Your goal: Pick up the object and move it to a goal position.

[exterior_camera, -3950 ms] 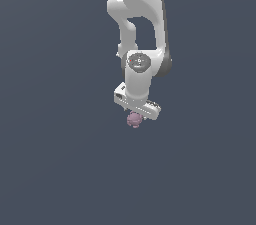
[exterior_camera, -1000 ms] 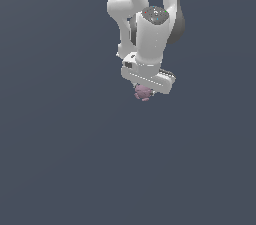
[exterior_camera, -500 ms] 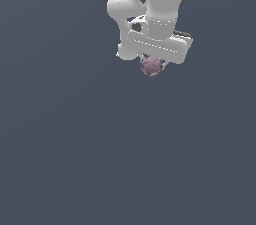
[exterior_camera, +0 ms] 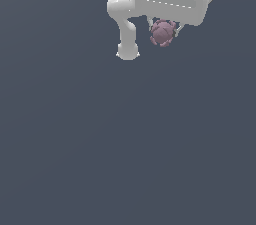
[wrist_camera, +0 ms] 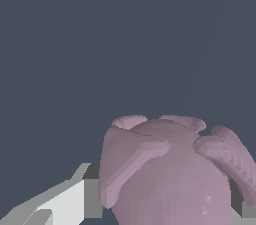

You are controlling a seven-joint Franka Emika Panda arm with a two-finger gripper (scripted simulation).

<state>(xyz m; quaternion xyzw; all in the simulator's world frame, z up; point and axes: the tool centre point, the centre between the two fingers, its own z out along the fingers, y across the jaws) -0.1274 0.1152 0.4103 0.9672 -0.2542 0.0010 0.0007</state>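
Hanging beneath the white, smooth-shelled gripper (exterior_camera: 163, 35), the object (exterior_camera: 162, 32), a lumpy dusty-pink ball with ridged bumps, was clamped between the fingers (wrist_camera: 60, 204), high above a plain, flat slate-grey worktop (exterior_camera: 125, 144).

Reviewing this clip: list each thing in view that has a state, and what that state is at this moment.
pink ball: held off the ground, clamped between the fingers, hanging below the gripper body.
gripper: shut on the pink ball, raised near the top of the exterior view.
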